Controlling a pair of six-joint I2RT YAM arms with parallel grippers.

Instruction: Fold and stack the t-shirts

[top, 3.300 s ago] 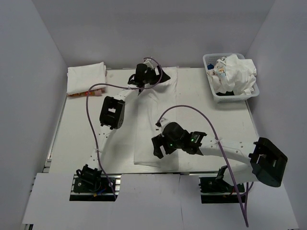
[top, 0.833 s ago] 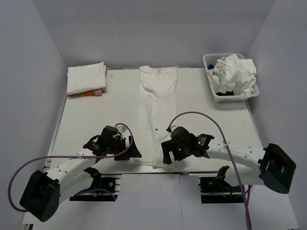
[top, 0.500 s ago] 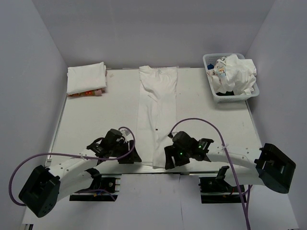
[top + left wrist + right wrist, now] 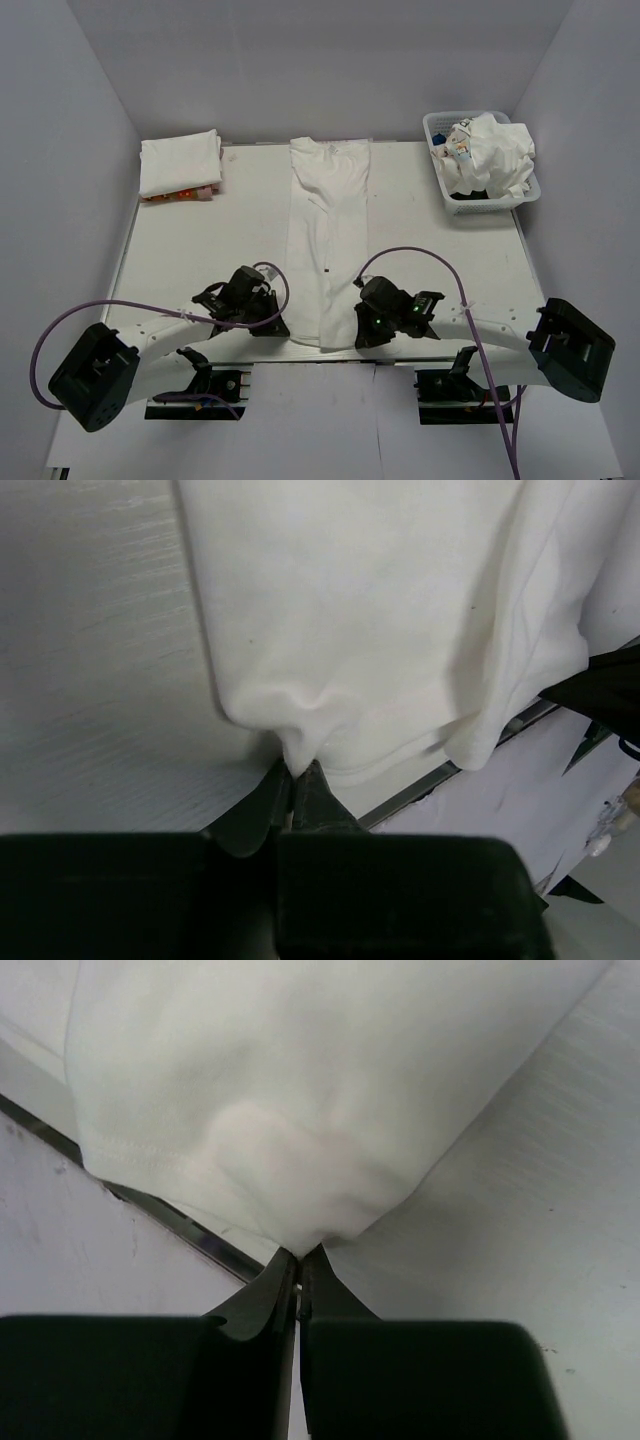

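White table [image 4: 180, 250]: limp, light t-shirt [image 4: 330, 220]; left tool [image 4: 297, 771] and right tool [image 4: 299, 1256] each pinched shut on a hem corner.

A white lattice basket [image 4: 445, 185] sits at the table's [image 4: 180, 260] far right corner.

We see a pale desk [image 4: 180, 250] with a white t-shirt [image 4: 328, 230] lying in a narrow strip down its middle, collar at the far edge, hem at the near edge. A stack of folded shirts [image 4: 180, 163] lies at its far left corner, and a lattice basket [image 4: 488, 206] stands at the far right.
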